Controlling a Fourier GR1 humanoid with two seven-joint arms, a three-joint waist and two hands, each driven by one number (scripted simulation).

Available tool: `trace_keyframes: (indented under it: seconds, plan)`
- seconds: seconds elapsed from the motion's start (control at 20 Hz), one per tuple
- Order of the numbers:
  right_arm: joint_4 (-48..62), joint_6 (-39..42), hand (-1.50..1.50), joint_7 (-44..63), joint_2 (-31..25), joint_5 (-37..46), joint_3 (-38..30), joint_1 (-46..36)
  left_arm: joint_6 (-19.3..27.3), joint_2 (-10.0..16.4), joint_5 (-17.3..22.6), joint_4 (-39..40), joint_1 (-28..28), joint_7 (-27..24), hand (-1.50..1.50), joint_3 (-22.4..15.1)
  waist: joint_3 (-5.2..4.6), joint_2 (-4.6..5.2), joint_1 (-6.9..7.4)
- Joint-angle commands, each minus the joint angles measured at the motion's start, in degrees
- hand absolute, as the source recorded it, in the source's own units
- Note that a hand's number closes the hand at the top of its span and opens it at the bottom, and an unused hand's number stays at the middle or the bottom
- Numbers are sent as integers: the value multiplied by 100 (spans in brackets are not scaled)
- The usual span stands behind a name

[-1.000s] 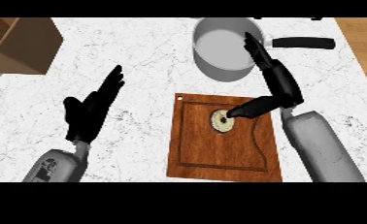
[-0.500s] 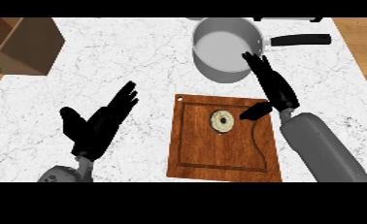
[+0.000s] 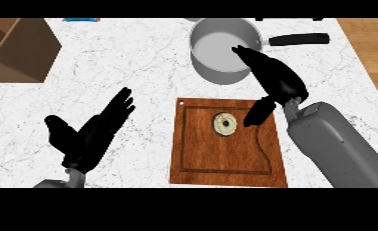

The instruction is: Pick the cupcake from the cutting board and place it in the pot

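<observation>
Head view: right hand [image 3: 277, 79] outstretched

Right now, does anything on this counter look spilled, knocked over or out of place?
Nothing stands out. The small pale round cupcake sits on the brown wooden cutting board, the grey metal pot stands upright behind it, and no spill shows on the white marble counter.

A white marble counter [image 3: 140, 65] with fine grey veins fills most of the view under even light. At its left edge stands a brown wooden box-like unit [image 3: 22, 50]. Light wooden floor planks [image 3: 360, 42] show beyond the right edge. A small blue object [image 3: 80, 20] lies at the far edge.
</observation>
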Motion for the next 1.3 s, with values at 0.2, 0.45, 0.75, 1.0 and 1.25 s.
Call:
trace_keyframes:
  seconds: [0.2, 0.45, 0.75, 1.0, 1.25]
  plan:
    - [-1351, 1406, -150, 2843, 546, -852, -269, -350, -61, -84, -41, -59, -34, 149, 0, 84, 7, 22, 4]
    - [-1532, 1768, -150, 3464, 686, -1310, -738, -399, -121, -208, -202, -29, 63, 146, 0, 33, 10, 32, 19]
    - [-1267, 1326, -150, 3284, 1291, -781, -330, -49, -495, -274, -322, 223, 354, -402, 0, 158, 9, 45, 51]
    - [-862, 1158, -150, 2801, 1484, -66, 89, 296, -435, -257, -210, -211, 189, 156, 0, 343, 12, 46, 61]
    - [-697, 1067, -150, 2823, 1576, 635, 424, 420, -408, -350, -363, -118, 35, 302, 0, 343, 11, 46, 58]
